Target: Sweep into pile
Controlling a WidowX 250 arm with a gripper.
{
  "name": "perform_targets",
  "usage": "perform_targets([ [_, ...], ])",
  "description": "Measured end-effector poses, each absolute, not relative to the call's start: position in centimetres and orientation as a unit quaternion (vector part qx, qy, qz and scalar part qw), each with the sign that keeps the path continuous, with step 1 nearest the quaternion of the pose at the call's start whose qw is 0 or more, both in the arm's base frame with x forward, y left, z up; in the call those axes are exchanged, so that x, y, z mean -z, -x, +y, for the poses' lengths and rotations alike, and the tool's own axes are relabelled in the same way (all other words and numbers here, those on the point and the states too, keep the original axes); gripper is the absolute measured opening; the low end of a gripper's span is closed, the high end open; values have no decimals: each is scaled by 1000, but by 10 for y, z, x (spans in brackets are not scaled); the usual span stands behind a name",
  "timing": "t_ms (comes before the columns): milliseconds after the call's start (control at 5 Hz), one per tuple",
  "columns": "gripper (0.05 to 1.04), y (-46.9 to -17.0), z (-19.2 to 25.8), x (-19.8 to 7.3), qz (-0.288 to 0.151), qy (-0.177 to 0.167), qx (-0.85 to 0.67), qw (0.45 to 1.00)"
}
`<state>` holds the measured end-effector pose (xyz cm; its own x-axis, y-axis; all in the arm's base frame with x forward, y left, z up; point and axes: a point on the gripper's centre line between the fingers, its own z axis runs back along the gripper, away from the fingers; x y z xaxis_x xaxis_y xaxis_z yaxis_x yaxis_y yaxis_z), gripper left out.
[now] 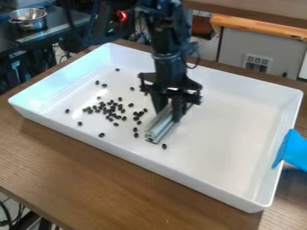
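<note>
Gripping bar [158, 127], hand [169, 111] stands clear of tray walls [141, 161].

brightly lit across the white tray [221, 134], glaring along its left wall, softly shadowed beside the metal bar [160, 125], dim at upper left but for a red light [122, 16], glinting off a metal pot [28, 19]

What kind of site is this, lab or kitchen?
Probably a robotics lab or workshop: a black robot arm over a shallow white plastic tray on a brown wood-grain table, loose black cables below. The shiny metal pot behind hints at a kitchen mock-up.
</note>
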<state>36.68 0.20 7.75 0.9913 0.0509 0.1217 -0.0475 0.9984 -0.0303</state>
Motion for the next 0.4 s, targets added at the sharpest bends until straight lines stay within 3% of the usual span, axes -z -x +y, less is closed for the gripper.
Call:
perform_targets([
  [400, 370, -369, 52, -76, -68, 4, -37, 997],
])
